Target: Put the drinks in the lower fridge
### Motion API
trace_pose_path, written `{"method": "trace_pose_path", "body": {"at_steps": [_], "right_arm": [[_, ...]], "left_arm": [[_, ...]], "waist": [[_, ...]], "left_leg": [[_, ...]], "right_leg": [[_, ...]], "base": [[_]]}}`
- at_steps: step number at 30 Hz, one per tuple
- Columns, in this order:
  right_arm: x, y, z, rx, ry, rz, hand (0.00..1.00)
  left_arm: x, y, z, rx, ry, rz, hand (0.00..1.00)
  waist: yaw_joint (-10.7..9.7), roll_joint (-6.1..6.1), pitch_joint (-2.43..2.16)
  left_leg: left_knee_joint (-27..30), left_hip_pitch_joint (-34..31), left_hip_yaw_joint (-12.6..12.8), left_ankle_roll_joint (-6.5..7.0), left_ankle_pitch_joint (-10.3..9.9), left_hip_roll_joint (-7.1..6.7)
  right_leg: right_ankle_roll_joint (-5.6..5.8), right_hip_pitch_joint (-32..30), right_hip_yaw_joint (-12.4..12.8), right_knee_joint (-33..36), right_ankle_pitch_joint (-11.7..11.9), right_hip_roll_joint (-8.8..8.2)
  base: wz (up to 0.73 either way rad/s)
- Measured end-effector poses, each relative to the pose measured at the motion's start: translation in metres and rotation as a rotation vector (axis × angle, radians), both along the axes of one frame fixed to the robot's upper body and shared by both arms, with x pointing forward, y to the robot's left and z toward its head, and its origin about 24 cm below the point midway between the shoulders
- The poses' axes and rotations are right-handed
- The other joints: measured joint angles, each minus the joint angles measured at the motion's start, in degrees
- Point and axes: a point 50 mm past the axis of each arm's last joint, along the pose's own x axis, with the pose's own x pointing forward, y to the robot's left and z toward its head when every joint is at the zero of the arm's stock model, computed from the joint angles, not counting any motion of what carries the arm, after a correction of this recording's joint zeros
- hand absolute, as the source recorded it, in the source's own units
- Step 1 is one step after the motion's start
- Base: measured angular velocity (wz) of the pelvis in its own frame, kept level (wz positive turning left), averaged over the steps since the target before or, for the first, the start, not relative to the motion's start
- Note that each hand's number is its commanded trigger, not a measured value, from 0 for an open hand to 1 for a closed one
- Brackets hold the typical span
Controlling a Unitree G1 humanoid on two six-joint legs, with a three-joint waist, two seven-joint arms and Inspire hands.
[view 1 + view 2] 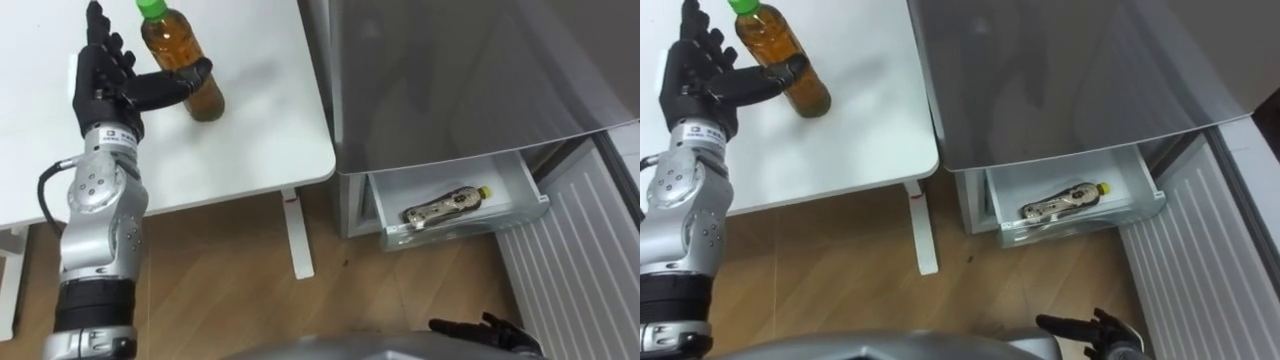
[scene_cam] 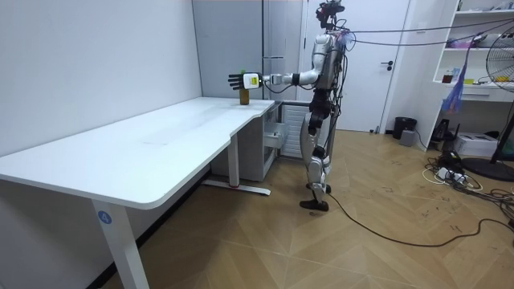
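Two drinks to consider: one bottle (image 1: pixel 170 45) standing upright on the table (image 1: pixel 250 130), close to the side nearest the fridge (image 1: pixel 450 80), and a second bottle (image 1: pixel 445 207) lying already in the open drawer (image 1: pixel 520 180) below. Left hand (image 1: pixel 105 85) just beside the standing bottle, with fingers straight and apart and thumb stretched against its side, nothing clamped yet. Right hand (image 1: pixel 490 333) low by the body, open and empty. For a good grasp, probably best to bring the palm closer until touching the middle of the bottle, then curl the fingers around from behind and close the thumb from the front, evenly, without pushing sideways. Keep the grip under the shoulder and above the base, to avoid tipping a tall and likely smooth container. Lift straight up before turning toward the drawer. Leave room beside the second bottle when laying down.
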Motion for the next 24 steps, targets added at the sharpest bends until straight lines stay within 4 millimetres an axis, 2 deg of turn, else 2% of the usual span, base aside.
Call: {"method": "trace_pose_path", "body": {"at_steps": [8,13,20,24], "right_arm": [[0.000,0.000,0.000,0.002,0.006,-0.002,0.00],[-0.002,-0.002,0.000,0.000,0.018,-0.010,0.00],[-0.016,-0.004,-0.001,-0.010,0.068,-0.019,0.00],[-0.024,-0.004,-0.002,-0.030,0.125,0.030,0.00]], "left_arm": [[0.002,0.000,0.000,-0.005,0.002,0.000,0.00],[0.011,0.004,-0.010,-0.023,0.057,0.021,0.00],[0.018,0.011,-0.020,-0.045,0.119,0.048,0.00],[0.018,0.021,-0.016,-0.029,0.124,0.056,0.00]], "waist": [[-0.55,0.03,-0.03],[-0.59,-0.01,-0.04],[-0.61,-0.94,0.05],[-0.55,-1.13,-0.24]], "left_leg": [[0.03,0.09,0.26,0.00,0.00,0.02],[-0.09,1.00,0.56,0.00,0.01,0.04],[-0.40,1.74,1.11,0.01,0.01,0.05],[-0.74,2.10,1.83,0.00,-0.02,0.28]], "right_leg": [[0.00,-0.08,0.26,0.04,0.00,0.01],[0.00,0.33,0.93,0.08,0.00,0.08],[0.00,0.62,1.81,0.13,0.00,0.16],[-0.07,0.65,2.59,0.22,0.04,0.43]], "base": [[0.00],[-0.05],[-0.05],[-0.09]]}}
